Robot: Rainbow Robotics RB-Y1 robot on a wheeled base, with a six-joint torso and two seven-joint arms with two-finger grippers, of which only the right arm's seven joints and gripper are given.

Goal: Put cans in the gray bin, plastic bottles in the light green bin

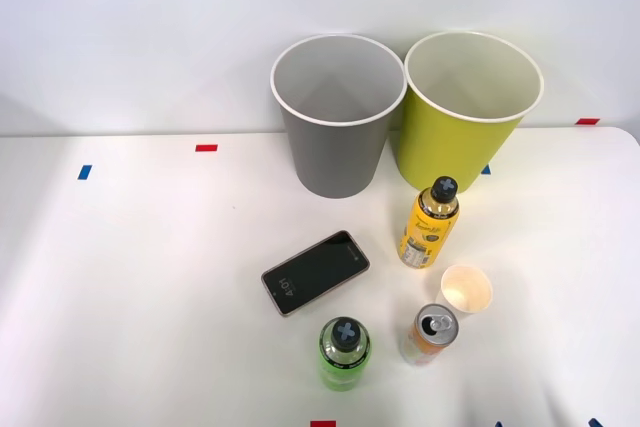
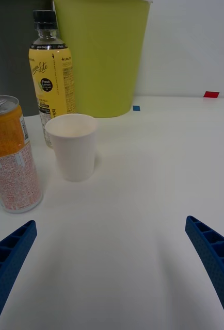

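White table (image 1: pixel 150 277). Gray bin (image 1: pixel 336 117), tall, round, tapered, white rim, at 12 o'clock; light green bin (image 1: pixel 463 112) touching its right side. Black phone (image 1: pixel 315 271) at centre. Yellow bottle (image 1: pixel 430 223), black cap, upright at 2 o'clock of phone. Green bottle (image 1: pixel 344 352) at 6. Orange can (image 1: pixel 430 334), silver top, at 4, beside paper cup (image 1: pixel 466 289). Right gripper (image 2: pixel 112 268): ribbed blue fingers (image 2: pixel 215 258) spread wide, released, grasping nothing.

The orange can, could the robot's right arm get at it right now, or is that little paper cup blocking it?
Probably yes. The right gripper is open and low over the table, with bare tabletop between it and the orange can. The paper cup stands apart beside the can, not in front, though a grasp could brush it.
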